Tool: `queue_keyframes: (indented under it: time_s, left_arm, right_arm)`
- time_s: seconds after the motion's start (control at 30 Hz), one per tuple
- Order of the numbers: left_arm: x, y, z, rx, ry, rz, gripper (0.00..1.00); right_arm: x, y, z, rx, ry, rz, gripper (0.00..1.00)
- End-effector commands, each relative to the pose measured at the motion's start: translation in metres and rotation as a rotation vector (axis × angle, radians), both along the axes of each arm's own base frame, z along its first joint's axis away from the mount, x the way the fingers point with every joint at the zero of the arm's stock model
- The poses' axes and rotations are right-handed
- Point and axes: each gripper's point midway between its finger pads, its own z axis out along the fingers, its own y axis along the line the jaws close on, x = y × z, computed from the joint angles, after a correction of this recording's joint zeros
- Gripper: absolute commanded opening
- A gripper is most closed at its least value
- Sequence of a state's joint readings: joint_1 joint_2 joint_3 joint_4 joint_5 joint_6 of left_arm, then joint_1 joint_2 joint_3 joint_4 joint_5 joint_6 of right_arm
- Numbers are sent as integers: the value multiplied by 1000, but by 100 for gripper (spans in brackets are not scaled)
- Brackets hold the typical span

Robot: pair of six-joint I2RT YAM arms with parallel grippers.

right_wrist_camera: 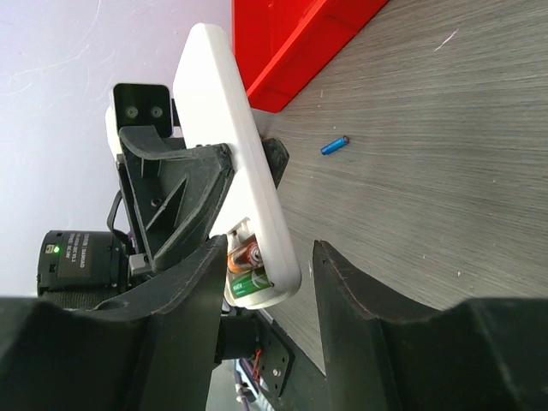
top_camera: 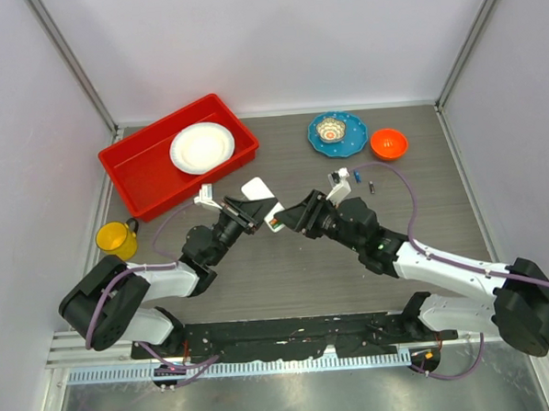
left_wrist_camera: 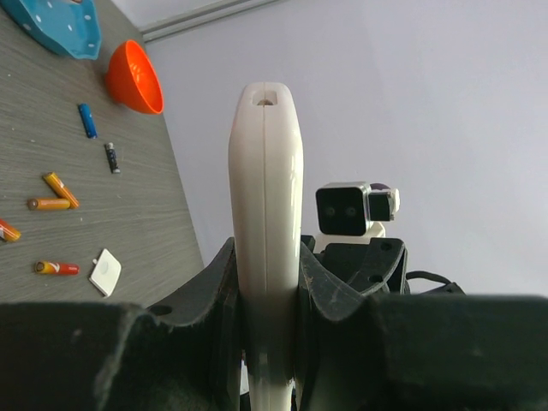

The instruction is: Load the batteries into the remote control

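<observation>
Reaches inward with both arms, wrists meeting above the table (top_camera: pixel 288 278). Clamps the remote control (left_wrist_camera: pixel 266 197) edge-on between the closed-in fingers of the left gripper (top_camera: pixel 249 210), free end tilted up and away from the wrist. Brackets the remote's lower end with the right gripper (top_camera: pixel 293 215), jaws parted, with a clear gap at one finger (right_wrist_camera: pixel 360 300). Shows, beyond the left gripper, a red tray (top_camera: pixel 148 171) carrying a white plate (top_camera: pixel 201 147); beside that arm, a yellow cup (top_camera: pixel 117 239). Shows, beyond the right gripper, a blue plate (top_camera: pixel 356 135) bearing a small bowl (top_camera: pixel 330 129), an orange bowl (top_camera: pixel 388 143), loose batteries (left_wrist_camera: pixel 60 190) and a white cover (left_wrist_camera: pixel 106 271). Exposes the white remote's open compartment toward the right gripper, holding an orange battery (right_wrist_camera: pixel 244 254) and a green battery (right_wrist_camera: pixel 248 281).
</observation>
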State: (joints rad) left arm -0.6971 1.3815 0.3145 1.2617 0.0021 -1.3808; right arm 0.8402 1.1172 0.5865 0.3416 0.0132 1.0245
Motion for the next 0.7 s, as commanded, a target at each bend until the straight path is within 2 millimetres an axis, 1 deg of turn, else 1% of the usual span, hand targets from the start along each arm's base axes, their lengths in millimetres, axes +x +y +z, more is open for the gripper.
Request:
queue_keyframes:
  time_s: [0.0, 0.1, 0.17, 0.27, 0.3, 0.5, 0.67]
  left_arm:
    - [-15, 10, 73, -180, -240, -5, 0]
    - [-15, 10, 71, -174, -238, -4, 0]
    - [-11, 13, 71, -182, -230, 28, 0]
    - [-10, 13, 71, -182, -229, 29, 0]
    - [-10, 13, 72, -184, -230, 27, 0]
    - [-11, 12, 76, -193, -235, 18, 0]
    - [-12, 12, 76, -195, -235, 14, 0]
  right_arm:
    - [-4, -3, 30, 78, -38, 13, 51]
    - [-3, -9, 32, 93, -42, -6, 55]
    - [-3, -14, 38, 115, -48, -16, 57]
    - [-4, -18, 35, 109, -43, -21, 58]
    - [-4, -18, 31, 102, -37, -21, 58]
    - [-4, -18, 17, 80, -16, -19, 50]
    - [-2, -16, 14, 82, -15, -13, 48]
